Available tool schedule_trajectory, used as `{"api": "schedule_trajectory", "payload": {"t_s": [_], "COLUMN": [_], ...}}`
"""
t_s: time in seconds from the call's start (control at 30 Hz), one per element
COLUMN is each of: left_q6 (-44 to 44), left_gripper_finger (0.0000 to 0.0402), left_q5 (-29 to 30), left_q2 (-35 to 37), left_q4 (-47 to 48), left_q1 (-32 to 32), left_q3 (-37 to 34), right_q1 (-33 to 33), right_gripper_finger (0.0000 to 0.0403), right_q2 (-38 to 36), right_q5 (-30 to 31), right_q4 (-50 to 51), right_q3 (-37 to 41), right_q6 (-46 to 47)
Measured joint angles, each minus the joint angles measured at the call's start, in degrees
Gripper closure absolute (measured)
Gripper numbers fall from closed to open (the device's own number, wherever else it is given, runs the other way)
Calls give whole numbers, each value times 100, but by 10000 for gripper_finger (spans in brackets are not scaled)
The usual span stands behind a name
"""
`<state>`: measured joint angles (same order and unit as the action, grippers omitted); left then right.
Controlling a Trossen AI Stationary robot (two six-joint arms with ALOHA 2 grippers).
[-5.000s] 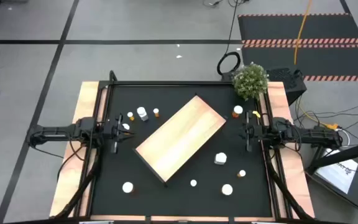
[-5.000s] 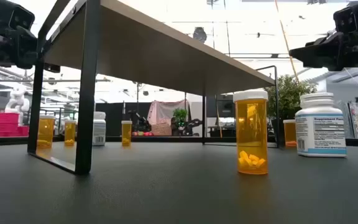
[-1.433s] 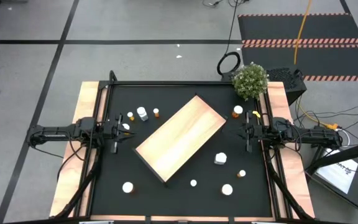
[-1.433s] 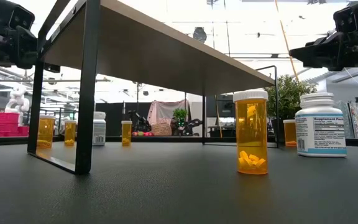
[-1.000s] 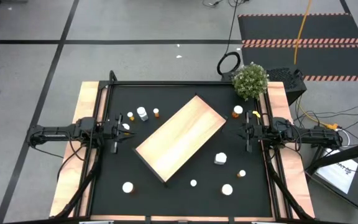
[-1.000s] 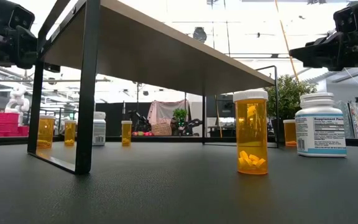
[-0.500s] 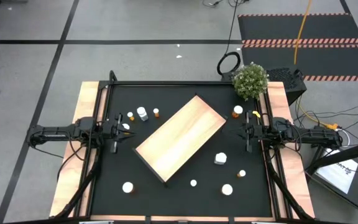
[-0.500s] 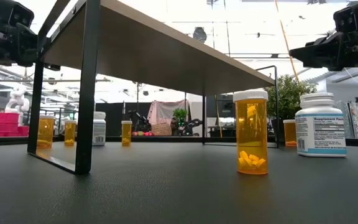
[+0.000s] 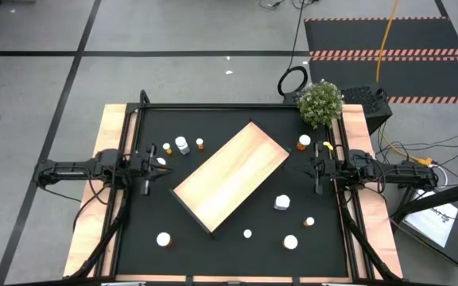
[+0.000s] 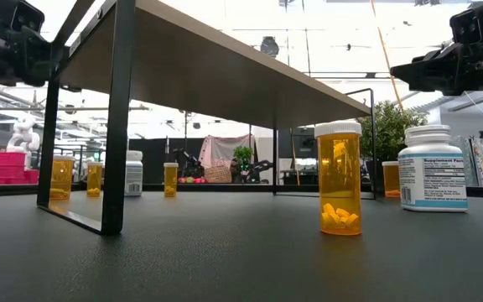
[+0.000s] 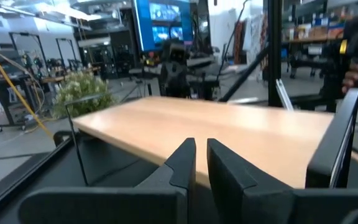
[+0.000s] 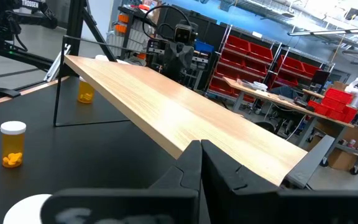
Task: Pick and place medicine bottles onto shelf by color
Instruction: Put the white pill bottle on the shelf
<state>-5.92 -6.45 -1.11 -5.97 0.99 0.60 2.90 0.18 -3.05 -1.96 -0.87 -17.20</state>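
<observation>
The pale wooden rectangular shelf with thin dark metal legs (image 9: 230, 175) sat diagonally in the middle of the black tabletop mat (image 9: 213, 246), nothing on its top. The left gripper (image 9: 151, 165) hung at the mat's left edge, fingers nearly together with a thin gap, holding nothing; its wrist view showed the two dark fingers (image 11: 182, 163) pointed at the shelf's board (image 11: 229, 127). The right gripper (image 9: 316, 168) waited at the mat's right edge, fingers pressed closed and empty, also facing the shelf (image 12: 185, 112).

Medicine bottles were scattered on the mat, all off the shelf. Near the left gripper: a white bottle (image 9: 182, 144) with small orange white-capped bottles (image 9: 200, 144) just beside it. An orange bottle with a white cap (image 9: 304, 141) stood near the far right corner, beside a small yellow object (image 9: 325, 146). On the near side: a white bottle (image 9: 281, 202) just beside the shelf's right end, more white-topped bottles at (image 9: 290, 241), (image 9: 247, 233), (image 9: 309, 222), and one near left (image 9: 164, 238).

From table height, an orange pill bottle with pills inside (image 10: 338, 178) stood upright next to a white labelled bottle (image 10: 432, 168); further orange ones (image 10: 62, 177) showed beyond the shelf leg (image 10: 117, 117). A green potted plant (image 9: 320, 102) sat at the table's far right corner.
</observation>
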Motion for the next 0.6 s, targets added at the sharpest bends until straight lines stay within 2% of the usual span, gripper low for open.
{"api": "schedule_trajectory", "payload": {"t_s": [0.2,0.3,0.6], "left_q6": [133,197,262], "left_gripper_finger": [394,395,393], "left_q5": [0,1,4], "left_q2": [0,-1,-340], "left_q4": [-163,-30,1614], "left_q1": [0,0,0], "left_q3": [151,446,2308], "right_q1": [1,1,2], "right_gripper_finger": [403,403,403], "right_q2": [-1,-2,-2], "right_q5": [-2,-2,-4], "right_q4": [0,1,-24], "right_q3": [-1,-1,1], "right_q6": [-2,-2,12]}}
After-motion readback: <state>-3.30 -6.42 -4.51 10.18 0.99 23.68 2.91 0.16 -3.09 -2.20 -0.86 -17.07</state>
